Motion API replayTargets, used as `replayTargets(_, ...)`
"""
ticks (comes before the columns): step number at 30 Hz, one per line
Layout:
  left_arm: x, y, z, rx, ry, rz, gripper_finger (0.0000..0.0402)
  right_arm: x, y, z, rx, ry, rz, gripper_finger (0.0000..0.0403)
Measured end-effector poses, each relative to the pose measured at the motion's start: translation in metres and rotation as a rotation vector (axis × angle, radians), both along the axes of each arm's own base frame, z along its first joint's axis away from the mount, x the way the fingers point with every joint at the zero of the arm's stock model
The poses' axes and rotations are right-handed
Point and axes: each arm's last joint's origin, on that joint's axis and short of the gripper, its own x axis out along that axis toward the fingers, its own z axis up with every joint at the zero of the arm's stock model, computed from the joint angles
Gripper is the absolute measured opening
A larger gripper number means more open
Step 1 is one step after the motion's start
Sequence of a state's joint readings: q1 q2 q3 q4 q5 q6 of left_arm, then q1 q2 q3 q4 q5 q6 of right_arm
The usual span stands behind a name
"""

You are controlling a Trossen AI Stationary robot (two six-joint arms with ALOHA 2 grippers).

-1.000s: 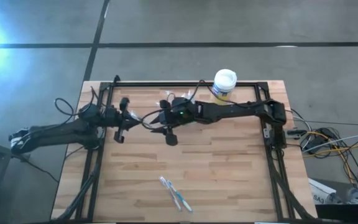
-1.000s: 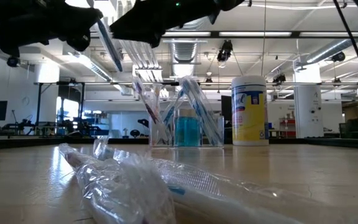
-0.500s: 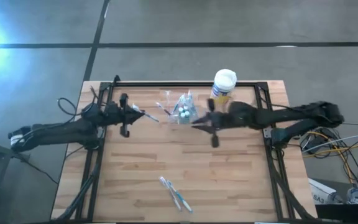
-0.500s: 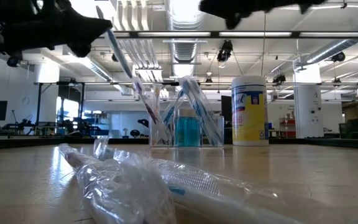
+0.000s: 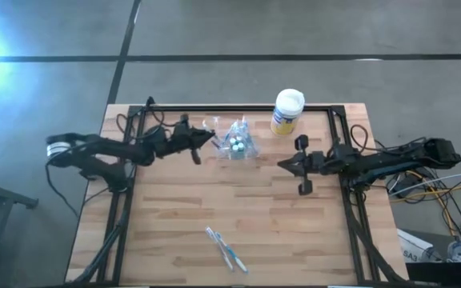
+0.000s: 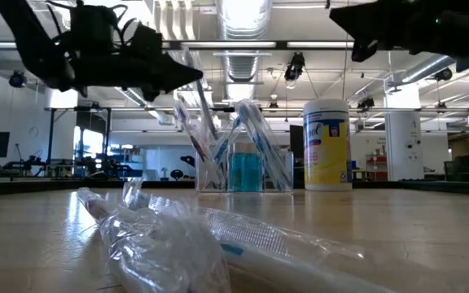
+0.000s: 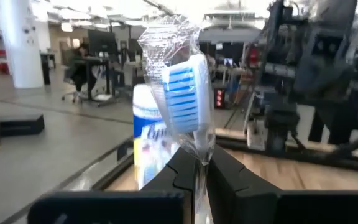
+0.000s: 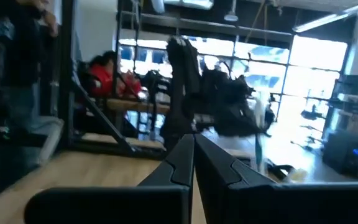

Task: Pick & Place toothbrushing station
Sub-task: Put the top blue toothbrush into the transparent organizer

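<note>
Overhead, the toothbrushing station (image 5: 237,142) sits in the upper middle of the frame on the wooden table (image 5: 182,216), a see-through cup with brushes standing in it. The left gripper (image 5: 206,139) reaches in from the left and ends just beside the cup's left side. The right gripper (image 5: 285,165) lies right of centre, apart from the cup, fingers pressed together with nothing between them. A yellow canister (image 5: 286,110) with a white lid stands at the upper right of the cup, and two wrapped toothbrushes (image 5: 226,249) lie at the lower middle

From table height, the station (image 6: 241,155) stands at mid-frame with the canister (image 6: 326,145) to its right; the left gripper (image 6: 187,75) hangs at upper left, above and beside the cup. Crumpled clear wrapping (image 6: 169,240) fills the lower left foreground

At the left wrist, the fingers (image 7: 188,168) are clamped on a wrapped blue-bristled toothbrush (image 7: 184,102) at frame centre, the canister (image 7: 146,140) blurred behind it

At the right wrist, the fingers (image 8: 180,163) meet tip to tip, empty, at lower centre
</note>
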State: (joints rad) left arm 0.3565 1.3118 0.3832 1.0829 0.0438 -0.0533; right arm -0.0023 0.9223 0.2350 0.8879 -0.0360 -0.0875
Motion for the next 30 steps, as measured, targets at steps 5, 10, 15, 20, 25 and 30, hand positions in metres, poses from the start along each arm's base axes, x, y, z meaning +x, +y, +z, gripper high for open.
replayTargets(5, 0.02, 0.008, -0.009, -0.04, 0.07, 0.065, 0.0018, -0.002, 0.0, -0.002, -0.005, -0.015, -0.011, 0.0008)
replayTargets(10, 0.029, 0.009, -0.016, -0.061, 0.094, 0.084, 0.0018, 0.0, 0.0, 0.0, 0.001, 0.006, -0.013, 0.0008)
replayTargets(15, 0.033, 0.006, -0.024, -0.075, 0.128, 0.078, 0.0018, 0.001, 0.0, 0.0, 0.004, 0.011, -0.012, 0.0008)
replayTargets(20, 0.035, 0.004, -0.031, -0.082, 0.173, 0.108, 0.0018, 0.001, 0.0, 0.001, 0.004, 0.008, -0.012, 0.0008)
replayTargets(25, 0.037, 0.005, -0.039, -0.089, 0.199, 0.134, 0.0017, 0.001, 0.0, 0.001, 0.003, 0.008, -0.012, 0.0008)
replayTargets(30, 0.039, 0.006, -0.048, -0.098, 0.232, 0.154, 0.0019, 0.001, 0.0, 0.001, 0.001, 0.008, -0.012, 0.0008)
